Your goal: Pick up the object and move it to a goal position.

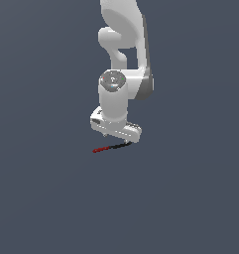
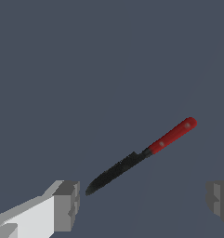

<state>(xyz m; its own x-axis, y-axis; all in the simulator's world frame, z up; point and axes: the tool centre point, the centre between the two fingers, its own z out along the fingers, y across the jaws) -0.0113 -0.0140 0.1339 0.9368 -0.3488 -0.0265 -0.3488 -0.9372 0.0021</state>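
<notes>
- You are looking at a white Franka arm (image 1: 125, 54) that comes down from the top edge of the exterior view, bends at a rounded elbow and points its wrist cylinder straight down
- Its white gripper (image 1: 116, 135) hangs low over the flat dark grey-blue floor (image 1: 46, 198), with the wide palm bar slightly tilted, lower toward the exterior view's right
- The jaws stand spread wide: in the wrist view you see one grey fingertip (image 2: 67, 204) and the other grey fingertip (image 2: 220, 201) well apart, with nothing pinched between them
- The thin knife-like rod with a red handle half and a black blade half (image 1: 111, 147) lies on the floor just below the gripper, red end toward the exterior view's left, black end under the gripper's right-hand side
- In the wrist view the rod (image 2: 141, 155) lies slantwise between the two fingertips, its black tip near one fingertip; you cannot tell whether they touch
- The arm's base and upper links are cut off by the frame's top
- In the exterior view the fingers are tiny stubs, hard to make out, and the rod's black half nearly blends with the floor
- One fingertip is cut by the wrist view's edge
</notes>
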